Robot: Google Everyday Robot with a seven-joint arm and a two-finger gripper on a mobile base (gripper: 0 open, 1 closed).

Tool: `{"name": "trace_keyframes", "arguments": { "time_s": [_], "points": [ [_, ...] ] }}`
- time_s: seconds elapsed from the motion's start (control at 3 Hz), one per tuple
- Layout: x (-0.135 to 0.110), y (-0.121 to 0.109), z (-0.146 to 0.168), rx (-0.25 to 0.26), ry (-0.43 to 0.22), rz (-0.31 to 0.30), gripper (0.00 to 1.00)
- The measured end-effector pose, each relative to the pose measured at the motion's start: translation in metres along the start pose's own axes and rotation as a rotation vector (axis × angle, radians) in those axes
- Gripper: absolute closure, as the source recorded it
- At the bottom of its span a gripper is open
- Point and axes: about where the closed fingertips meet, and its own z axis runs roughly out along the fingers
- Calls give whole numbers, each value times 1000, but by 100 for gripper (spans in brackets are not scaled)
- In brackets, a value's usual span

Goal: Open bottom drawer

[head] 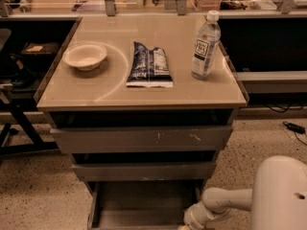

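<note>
The gripper (188, 223), its hold impossible to tell, sits low with the open bottom drawer (144, 202) just left, likely hooking that handleless front's corner.

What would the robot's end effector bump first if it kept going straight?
Probably the bottom drawer. The end effector sits low at the picture's bottom edge, pointing left and down beside the open drawer's right front corner. Its tip is cut off, so depth is uncertain.
</note>
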Motion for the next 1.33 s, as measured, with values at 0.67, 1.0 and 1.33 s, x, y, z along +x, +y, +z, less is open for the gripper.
{"name": "trace_keyframes", "arguments": {
  "time_s": [0.67,1.0,1.33],
  "points": [
    [56,31,13,-91,73,134,0],
    [79,63,4,-119,77,190,0],
    [96,94,-9,-132,64,237,0]
  ]
}}
